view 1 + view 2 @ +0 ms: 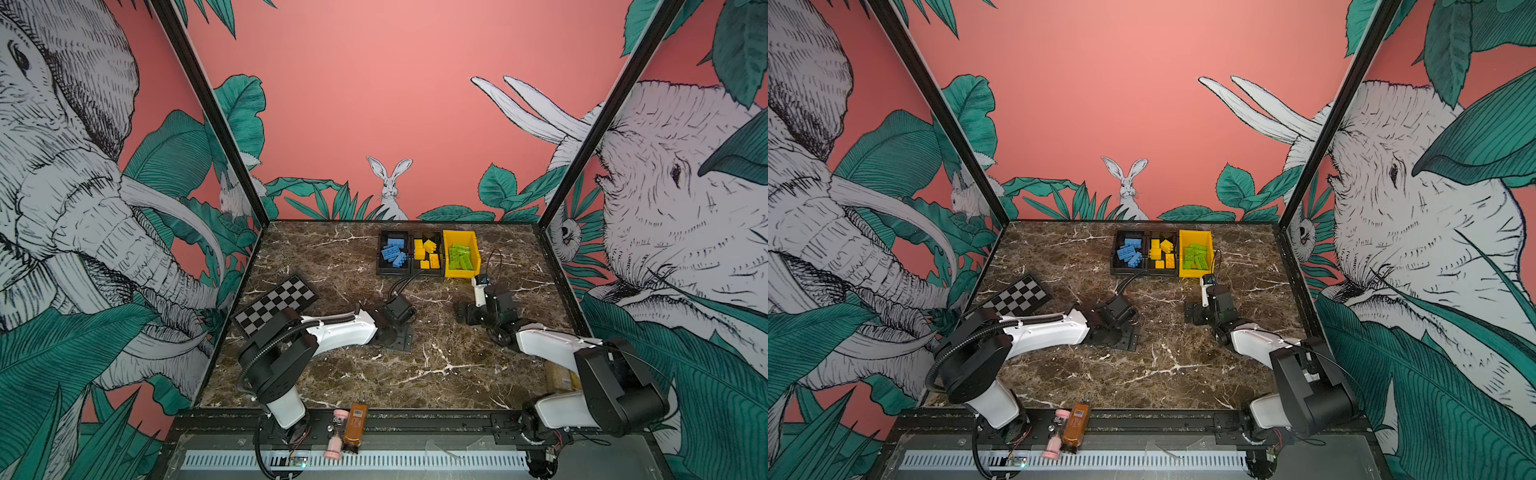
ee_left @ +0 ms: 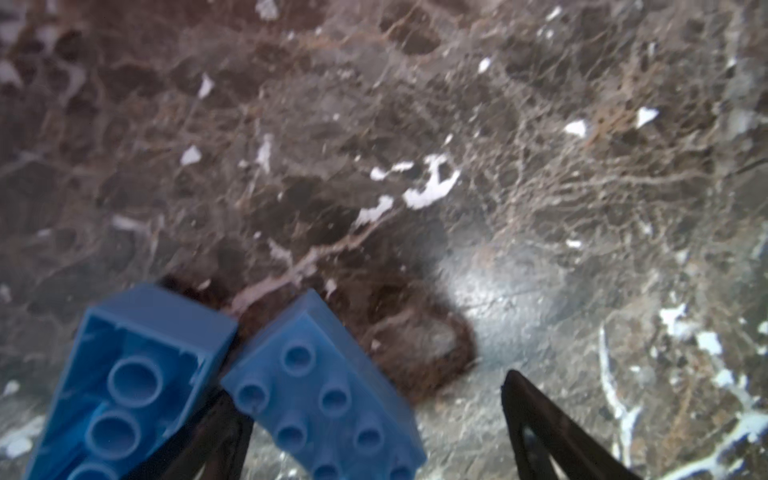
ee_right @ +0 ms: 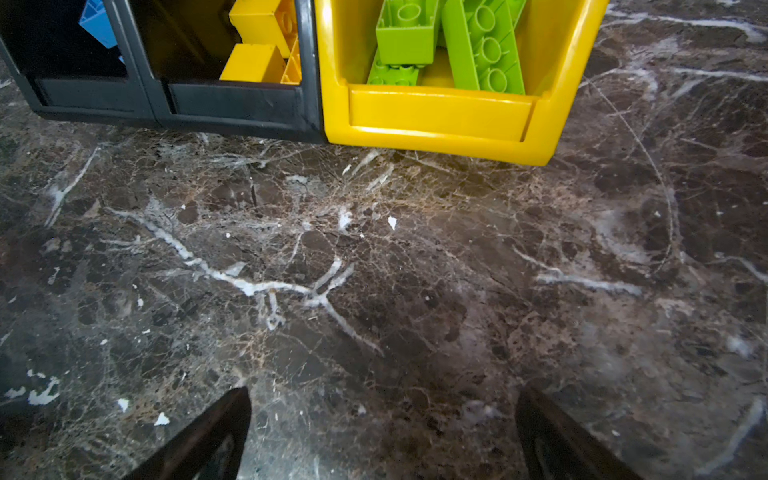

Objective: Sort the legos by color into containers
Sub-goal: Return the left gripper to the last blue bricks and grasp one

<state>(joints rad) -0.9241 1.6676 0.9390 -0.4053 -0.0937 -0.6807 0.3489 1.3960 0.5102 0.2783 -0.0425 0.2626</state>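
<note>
Three containers stand in a row at the back of the table. A black bin (image 1: 392, 271) holds blue legos (image 1: 394, 252), a second black bin (image 1: 426, 272) holds yellow legos (image 1: 426, 251), and a yellow bin (image 1: 459, 273) holds green legos (image 1: 460, 255). My left gripper (image 2: 374, 395) points down at mid-table, open. A studs-up blue brick (image 2: 324, 395) lies between its fingers, apart from one finger (image 2: 536, 419). An upside-down blue brick (image 2: 137, 374) lies just outside the other. My right gripper (image 3: 382, 395) is open and empty, low over bare marble in front of the yellow bin (image 3: 440, 112).
A folded checkerboard (image 1: 274, 305) lies at the left of the table. A brown bottle (image 1: 355, 428) and a pink bottle (image 1: 336, 436) lie on the front rail. Printed walls enclose the table on three sides.
</note>
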